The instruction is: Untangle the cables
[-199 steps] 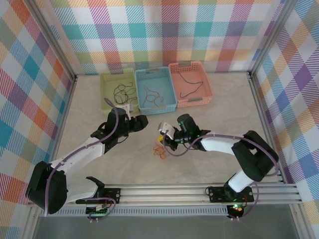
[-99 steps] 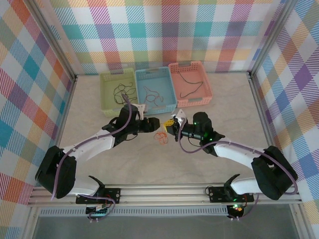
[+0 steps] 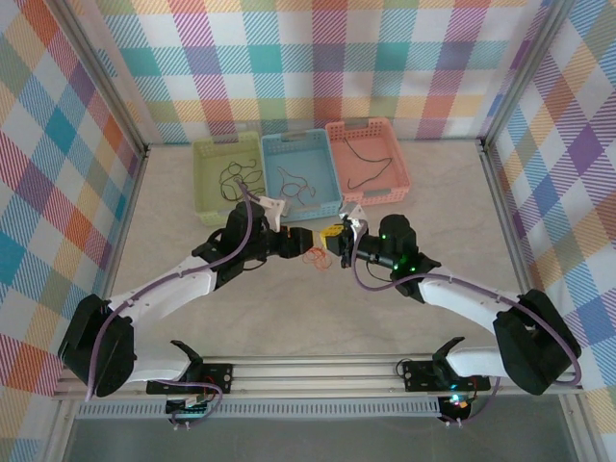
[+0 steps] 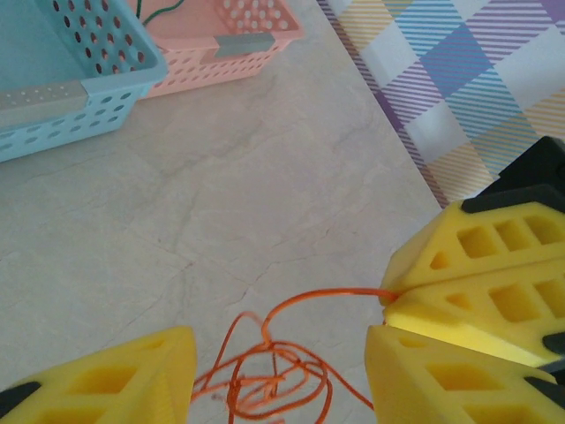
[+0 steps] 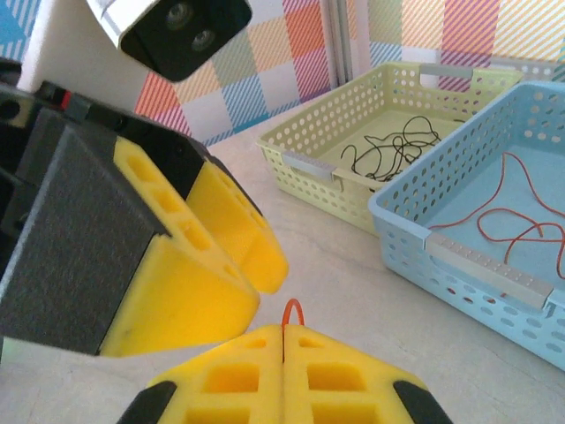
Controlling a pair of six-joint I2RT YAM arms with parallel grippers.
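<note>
A tangle of thin orange cables (image 3: 314,256) hangs in the air between my two grippers. My right gripper (image 3: 333,243) is shut on one strand of it; a small orange loop (image 5: 291,311) pokes out just past its closed fingertips (image 5: 282,334). My left gripper (image 3: 299,241) faces it from the left and stands open. In the left wrist view the tangle (image 4: 274,375) lies between the left gripper's yellow fingers (image 4: 141,375), touching neither. One strand runs right into the shut right gripper (image 4: 388,296).
Three baskets stand at the back: green (image 3: 201,183) with a black cable (image 3: 239,178), blue (image 3: 301,136) with a red cable (image 3: 294,183), pink (image 3: 403,164) with a dark cable (image 3: 366,159). Checked walls enclose the table.
The right gripper has moved away from the bases toward the baskets and the left gripper to the right, and they are closer together. The right gripper carried the orange tangle along with it. The left gripper's jaws have narrowed slightly.
</note>
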